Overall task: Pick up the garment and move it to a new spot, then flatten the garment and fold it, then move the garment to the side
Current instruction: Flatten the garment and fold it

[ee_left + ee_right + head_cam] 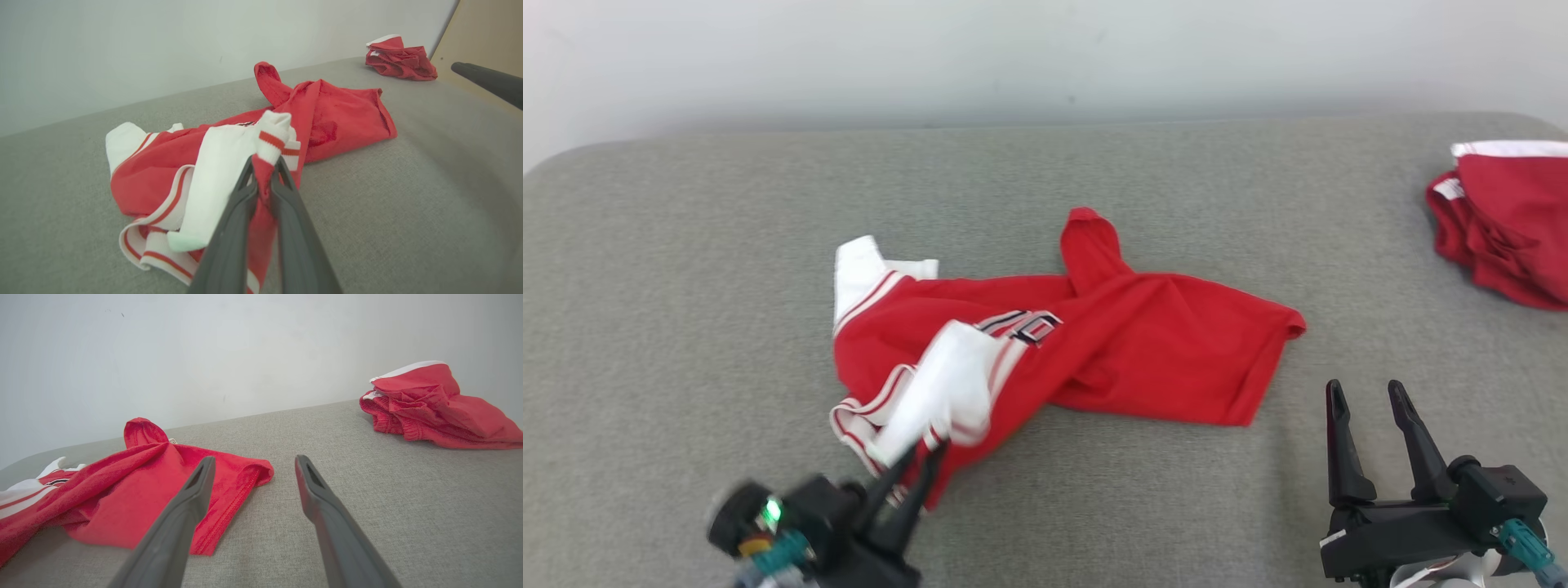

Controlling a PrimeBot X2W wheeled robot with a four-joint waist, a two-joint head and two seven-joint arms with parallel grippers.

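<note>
Two grippers sit nearest the camera at the bottom of the head view, over a grey fabric surface (686, 286). The left gripper (925, 457) has its dark fingers pressed nearly together, pinching a red fold of the garment (1143, 343) at its near, white-trimmed edge; in the left wrist view the cloth is caught between the tips of that gripper (263, 167), with a white, red-striped band bunched just above them. The right gripper (1364, 392) has its fingers spread wide and holds nothing, hovering just beside the garment's near right corner without touching it; in the right wrist view this gripper (255, 461) points past the hemmed red edge of the garment (135, 477). The garment lies crumpled in the middle of the surface, white-and-red striped parts to the left, plain red cloth stretching to the right, and one red strap poking up at the far side. Farther off, at the far right, a second red garment (1511, 220) with a white edge sits in a heap, well apart. Beyond the surface stands a plain pale wall (1013, 57).
</note>
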